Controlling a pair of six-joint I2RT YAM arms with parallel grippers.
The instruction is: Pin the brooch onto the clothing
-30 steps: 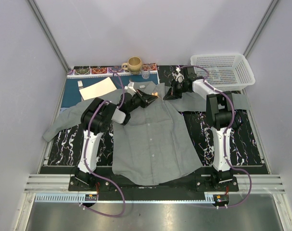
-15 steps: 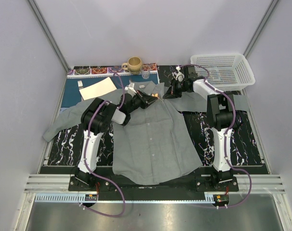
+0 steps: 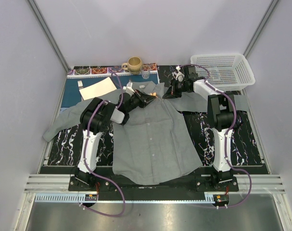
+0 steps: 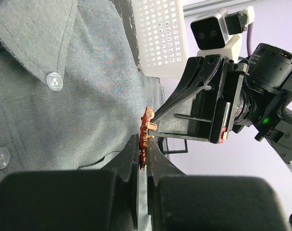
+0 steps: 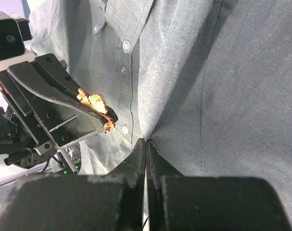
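Observation:
The grey button-up shirt point(image 3: 153, 139) lies spread on the table, collar at the far end. My left gripper point(image 3: 154, 96) is shut on the small orange-red brooch point(image 4: 146, 130), which also shows in the top view point(image 3: 156, 95) and in the right wrist view point(image 5: 94, 103). It holds the brooch just above the shirt near the collar. My right gripper point(image 3: 168, 95) is shut on a pinched fold of the shirt point(image 5: 184, 96) right of the collar, a short way from the brooch. In the left wrist view the right gripper point(image 4: 158, 115) nearly meets the brooch.
A white mesh basket point(image 3: 225, 70) stands at the back right. A mug point(image 3: 134, 63) and a small glass point(image 3: 146, 73) stand at the back, beside a blue placemat point(image 3: 73, 94) with a paper napkin point(image 3: 97, 88). The shirt's sleeves spread to both sides.
Both grippers have stayed almost in place with the brooch and the fabric fold; their grips are unchanged.

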